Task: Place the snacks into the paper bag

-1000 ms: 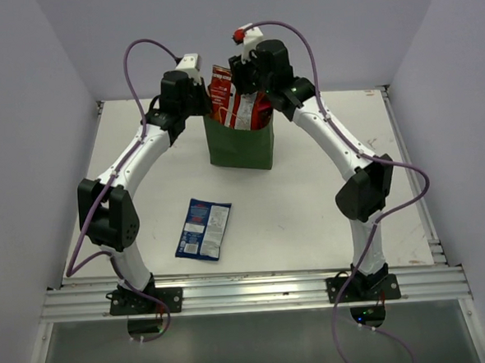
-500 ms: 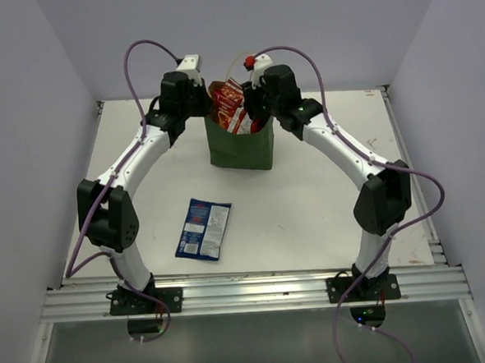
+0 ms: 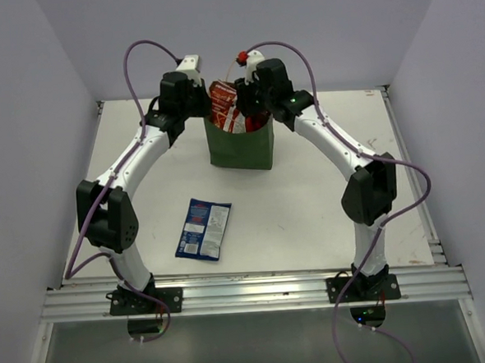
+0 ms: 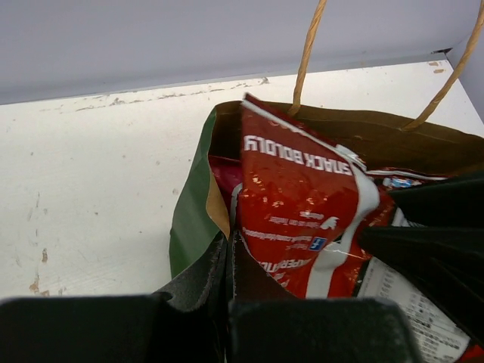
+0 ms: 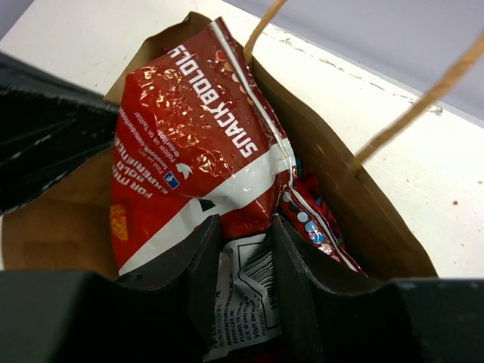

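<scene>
The dark green paper bag [image 3: 240, 146] stands upright at the table's back centre. An orange-red snack packet [image 3: 223, 99] sticks out of its mouth, and it also shows in the left wrist view [image 4: 299, 204] and the right wrist view [image 5: 189, 144]. A red candy bag [image 5: 314, 215] with coloured dots lies behind it inside the bag. My left gripper [image 4: 229, 246] is shut on the bag's left rim [image 4: 215, 204]. My right gripper [image 5: 248, 253] hangs over the bag's mouth, jaws apart, with a white barcode panel showing between them. A small blue packet [image 3: 203, 227] lies flat on the table. The pink packet is hidden.
The bag's tan loop handles [image 4: 306, 53] rise above its mouth, close to my right gripper [image 3: 252, 99]. My left gripper [image 3: 208, 116] is at the bag's left side. The table [image 3: 327, 217] is white, with purple walls on three sides and a metal rail [image 3: 257, 292] along the near edge.
My right gripper came down with the orange-red packet into the bag's mouth, then shifted slightly left. The packet now sits lower in the bag. My left gripper has kept its hold on the rim.
</scene>
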{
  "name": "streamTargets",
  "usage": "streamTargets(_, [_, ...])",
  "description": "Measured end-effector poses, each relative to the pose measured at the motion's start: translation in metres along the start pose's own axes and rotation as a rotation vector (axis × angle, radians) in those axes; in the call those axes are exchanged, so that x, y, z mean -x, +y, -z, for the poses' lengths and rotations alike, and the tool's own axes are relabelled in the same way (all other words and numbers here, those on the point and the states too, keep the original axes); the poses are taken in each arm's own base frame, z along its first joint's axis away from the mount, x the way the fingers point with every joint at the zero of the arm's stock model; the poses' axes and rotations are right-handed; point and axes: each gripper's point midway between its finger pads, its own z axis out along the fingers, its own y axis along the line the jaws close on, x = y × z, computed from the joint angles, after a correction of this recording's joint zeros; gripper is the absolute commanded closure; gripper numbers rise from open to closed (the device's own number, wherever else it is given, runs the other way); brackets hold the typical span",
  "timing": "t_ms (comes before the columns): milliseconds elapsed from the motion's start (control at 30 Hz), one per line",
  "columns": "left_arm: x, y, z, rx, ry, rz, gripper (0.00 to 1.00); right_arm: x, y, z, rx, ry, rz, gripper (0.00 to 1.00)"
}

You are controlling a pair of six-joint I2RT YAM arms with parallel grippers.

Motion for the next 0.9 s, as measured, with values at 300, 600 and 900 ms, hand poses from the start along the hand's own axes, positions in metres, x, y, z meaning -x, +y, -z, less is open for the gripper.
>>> streamTargets(300, [-0.001,0.003,0.003,0.011,0.005,0.002,1.0,-0.013,0.008,-0.036,-0.012,0.073,0.014,0.63])
streamTargets(600, [-0.001,0.002,0.006,0.01,0.004,0.002,1.0,-0.015,0.008,-0.034,-0.04,0.117,0.033,0.5])
streamTargets(900, [-0.001,0.002,0.007,0.006,0.004,0.003,1.0,0.048,0.034,0.065,-0.034,-0.081,0.116,0.26])
